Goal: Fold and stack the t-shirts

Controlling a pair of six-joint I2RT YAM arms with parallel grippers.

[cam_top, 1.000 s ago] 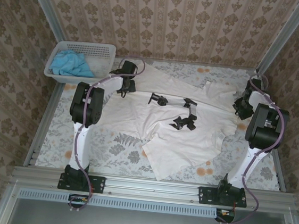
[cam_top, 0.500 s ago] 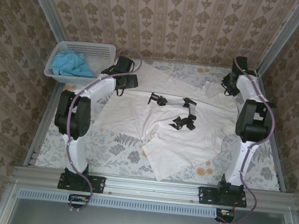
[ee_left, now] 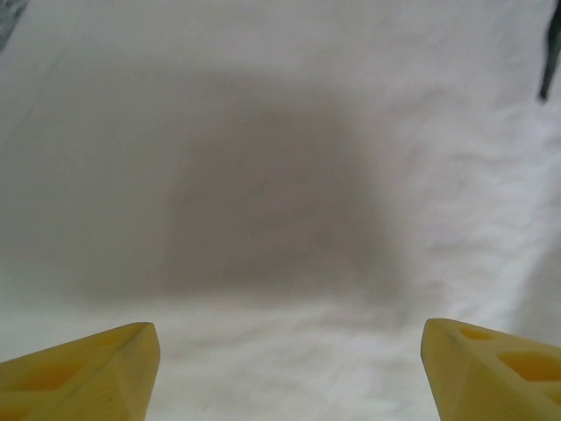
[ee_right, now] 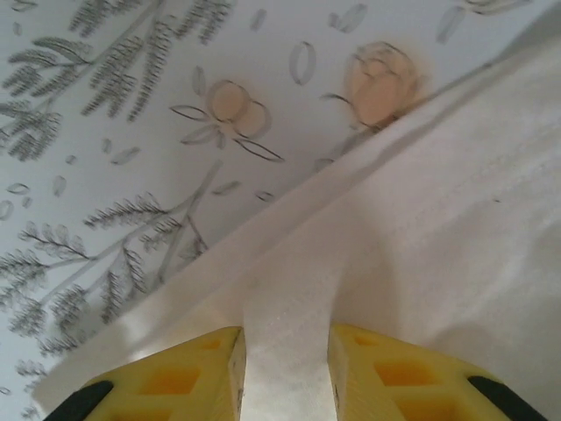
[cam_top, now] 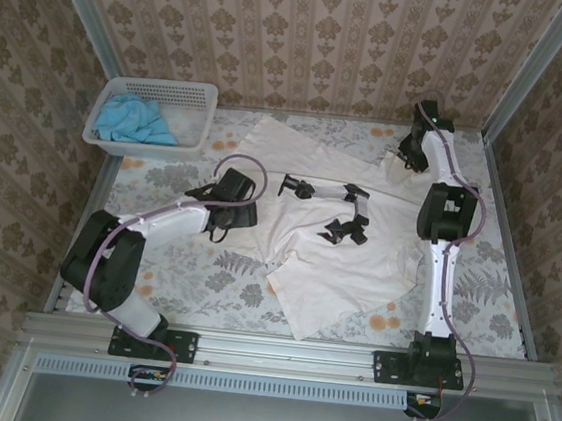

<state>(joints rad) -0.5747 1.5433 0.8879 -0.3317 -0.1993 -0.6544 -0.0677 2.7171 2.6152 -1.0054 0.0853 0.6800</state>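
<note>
The cream-white t-shirt (cam_top: 340, 267) lies spread and rumpled across the middle of the table, black print (cam_top: 339, 212) facing up. My left gripper (cam_top: 232, 212) hovers low over the shirt's left part, open; its yellow fingers (ee_left: 96, 368) stand wide apart above plain white cloth (ee_left: 280, 175) with nothing between them. My right gripper (cam_top: 409, 152) is stretched to the shirt's far right edge. There it (ee_right: 287, 338) is part open over flat white cloth (ee_right: 289, 289) beside the flowered table cover. The sky-blue t-shirt (cam_top: 130, 119) sits bunched in the basket.
The white perforated basket (cam_top: 158, 85) stands at the far left corner. The flowered table cover (cam_top: 185, 261) shows bare at the near left and near right (cam_top: 482, 302). Papered walls and metal posts close in the back and sides.
My left gripper opened, let go of the cloth and came back toward the near side over the shirt's left part. My right arm reached to the far edge with its gripper still part open.
</note>
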